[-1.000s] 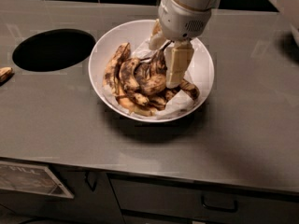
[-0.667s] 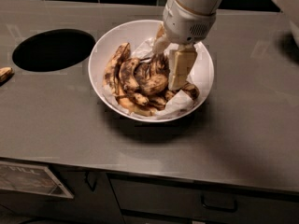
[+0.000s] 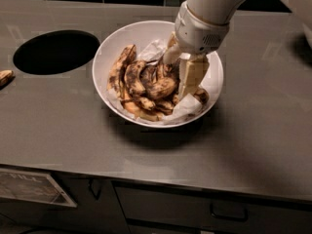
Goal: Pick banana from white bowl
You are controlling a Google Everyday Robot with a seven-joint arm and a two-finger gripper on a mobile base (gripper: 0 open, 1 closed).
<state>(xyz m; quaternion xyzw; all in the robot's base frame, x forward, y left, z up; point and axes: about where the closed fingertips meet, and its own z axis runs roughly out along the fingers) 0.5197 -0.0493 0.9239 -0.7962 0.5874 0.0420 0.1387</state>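
The white bowl [image 3: 127, 37] stands on the grey counter, a little right of centre. It holds several brown-spotted overripe bananas [image 3: 134, 77] on crumpled white paper. My gripper [image 3: 179, 81] reaches down from the upper right into the right half of the bowl, in among the bananas, with its tip at the level of the banana pile. A banana [image 3: 162, 87] lies right beside the gripper's tip. The arm's white wrist hides the bowl's far right rim.
A round dark hole [image 3: 54, 51] is cut in the counter left of the bowl. A bit of another banana [image 3: 5, 77] shows at the left edge. The counter's front edge [image 3: 156, 182] runs below, with drawers under it.
The arm's wrist has shifted slightly to the right and down. The gripper's tip stays in the bowl among the bananas, which have not visibly moved.
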